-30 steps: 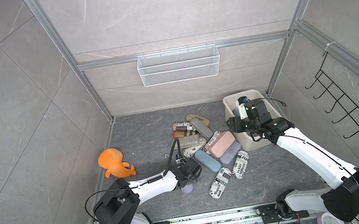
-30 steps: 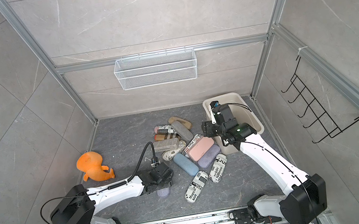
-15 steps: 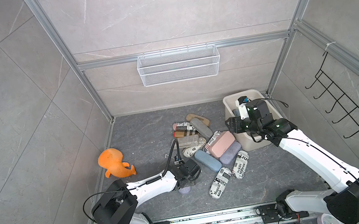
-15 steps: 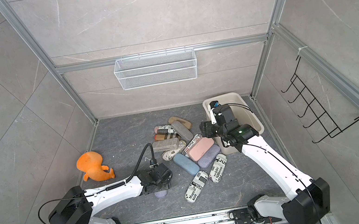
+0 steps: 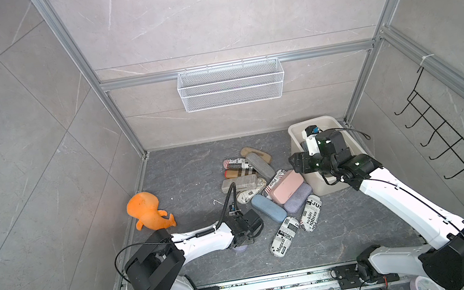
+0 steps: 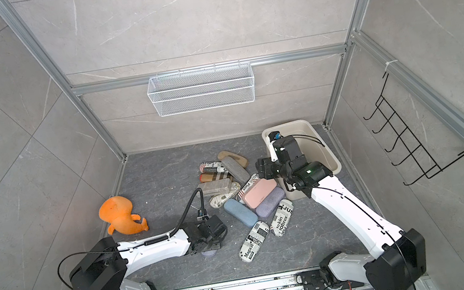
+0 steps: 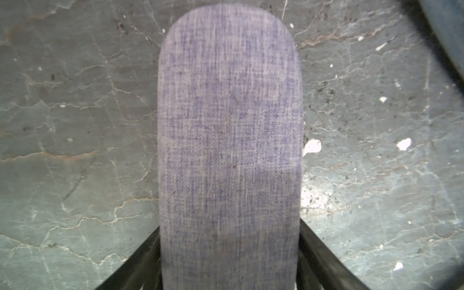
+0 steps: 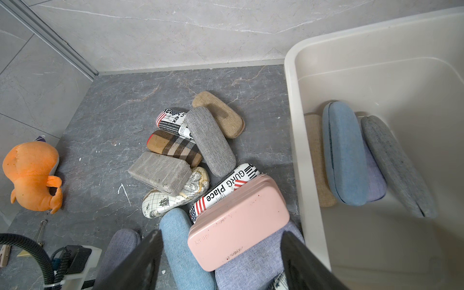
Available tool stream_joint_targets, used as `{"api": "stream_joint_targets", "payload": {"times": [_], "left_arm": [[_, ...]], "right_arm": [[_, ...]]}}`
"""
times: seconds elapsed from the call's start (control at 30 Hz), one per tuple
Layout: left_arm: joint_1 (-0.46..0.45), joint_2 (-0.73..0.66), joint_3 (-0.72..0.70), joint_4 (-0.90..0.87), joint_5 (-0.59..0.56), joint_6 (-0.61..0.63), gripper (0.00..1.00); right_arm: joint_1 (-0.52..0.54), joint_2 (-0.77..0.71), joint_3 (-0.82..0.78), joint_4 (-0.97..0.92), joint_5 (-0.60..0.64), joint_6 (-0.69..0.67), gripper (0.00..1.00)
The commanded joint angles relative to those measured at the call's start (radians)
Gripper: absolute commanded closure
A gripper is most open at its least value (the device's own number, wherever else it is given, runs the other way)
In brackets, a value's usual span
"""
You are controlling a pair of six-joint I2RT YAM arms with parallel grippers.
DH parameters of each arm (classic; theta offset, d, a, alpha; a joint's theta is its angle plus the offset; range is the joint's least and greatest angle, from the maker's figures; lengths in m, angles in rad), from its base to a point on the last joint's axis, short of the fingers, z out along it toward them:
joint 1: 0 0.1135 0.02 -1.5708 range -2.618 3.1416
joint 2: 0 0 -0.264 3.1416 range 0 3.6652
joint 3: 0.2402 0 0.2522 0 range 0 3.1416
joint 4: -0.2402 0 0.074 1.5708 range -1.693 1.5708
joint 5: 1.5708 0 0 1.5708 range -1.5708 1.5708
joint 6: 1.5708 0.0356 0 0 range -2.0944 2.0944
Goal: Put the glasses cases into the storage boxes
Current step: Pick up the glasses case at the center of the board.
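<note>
A lilac glasses case [image 7: 229, 130] lies on the dark floor near the front. My left gripper [image 7: 229, 263] is part open around it, one finger at each long side; in both top views only its end [image 5: 239, 248] shows under the wrist. The other glasses cases lie in a pile, among them a pink one [image 5: 286, 186] and a blue one [image 5: 268, 207]. My right gripper [image 8: 221, 261] hangs open over the pink case [image 8: 238, 223], holding nothing, beside the cream storage box [image 5: 315, 122]. Inside the box [image 8: 291, 125] lie several cases, among them a blue one [image 8: 344, 155] and a grey one [image 8: 396, 165].
An orange plush toy [image 5: 148, 211] sits at the left of the floor. A white wire basket [image 5: 230, 84] hangs on the back wall, and a black hook rack [image 5: 443, 134] on the right wall. Two newspaper-print cases [image 5: 284, 236] lie in front of the pile.
My left gripper's fingers have narrowed a little around the lilac case. My right gripper has drifted a little left, from over the box's edge toward the pile.
</note>
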Motion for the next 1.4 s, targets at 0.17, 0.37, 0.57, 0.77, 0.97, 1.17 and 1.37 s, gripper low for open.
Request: {"api": "stream_joint_targets", "payload": {"times": [0.17, 0.37, 0.57, 0.77, 0.97, 1.17, 1.37], "left_arm": [[-0.013, 0.029, 0.026, -0.073, 0.023, 0.048, 0.21], [-0.012, 0.038, 0.012, -0.087, 0.022, 0.035, 0.33], [-0.027, -0.050, -0.018, -0.070, -0.051, 0.003, 0.43], [-0.049, -0.240, -0.011, 0.069, -0.161, 0.162, 0.42], [-0.049, -0.357, -0.027, 0.441, -0.181, 0.418, 0.40], [-0.047, -0.345, -0.033, 0.761, -0.086, 0.622, 0.37], [-0.038, -0.298, 0.011, 0.832, -0.046, 0.694, 0.37]], "right_arm": [[0.018, 0.002, 0.006, 0.000, -0.008, 0.023, 0.23], [0.033, 0.007, 0.004, -0.001, -0.002, 0.026, 0.24], [0.037, -0.005, 0.010, -0.017, -0.001, 0.023, 0.24], [0.052, -0.001, 0.017, -0.004, -0.094, 0.050, 0.26], [0.068, -0.115, -0.134, 0.217, -0.222, 0.140, 0.24], [0.097, -0.131, -0.158, 0.258, -0.382, 0.153, 0.22], [0.145, -0.157, -0.191, 0.323, -0.432, 0.173, 0.22]]}}
